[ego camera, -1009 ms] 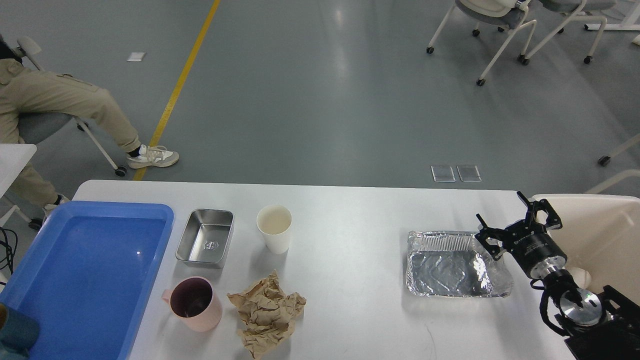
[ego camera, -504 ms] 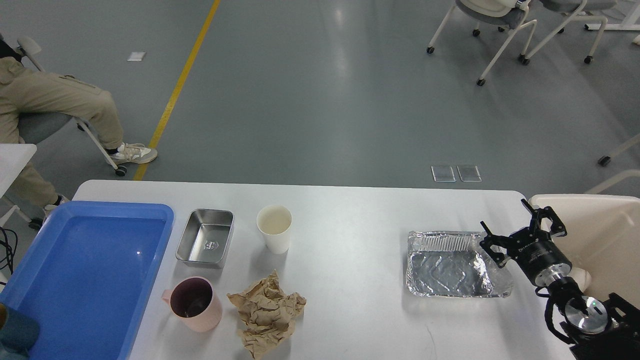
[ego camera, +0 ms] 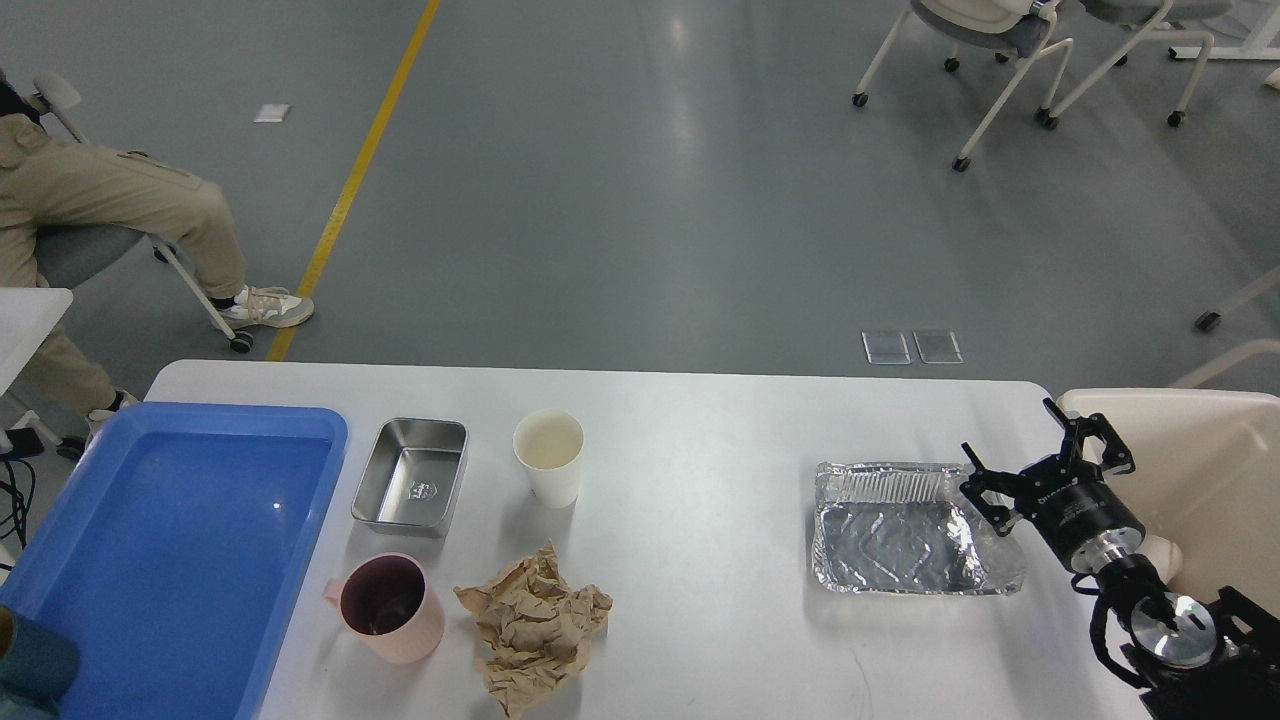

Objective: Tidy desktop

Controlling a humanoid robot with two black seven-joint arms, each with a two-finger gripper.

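Observation:
The white desktop [ego camera: 700, 420] fills the lower half of the view. On it are a crumpled foil tray [ego camera: 905, 530] at the right, a white paper cup [ego camera: 549, 457], a small steel tin [ego camera: 411, 476], a pink mug [ego camera: 388, 606] and a crumpled brown paper [ego camera: 532, 625]. My right gripper [ego camera: 1045, 458] is open and empty, just right of the foil tray's far corner, above the table. The tip of my left gripper just shows at the left edge.
A blue plastic tray [ego camera: 175, 550] lies at the table's left end. A cream-coloured bin [ego camera: 1215, 480] stands off the right end, close behind my right gripper. A seated person [ego camera: 110, 200] is at the far left; chairs [ego camera: 1000, 50] stand at the far right.
My right gripper has moved slightly right and toward me, then held still. The seated person drew a foot back. The things on the table have not moved.

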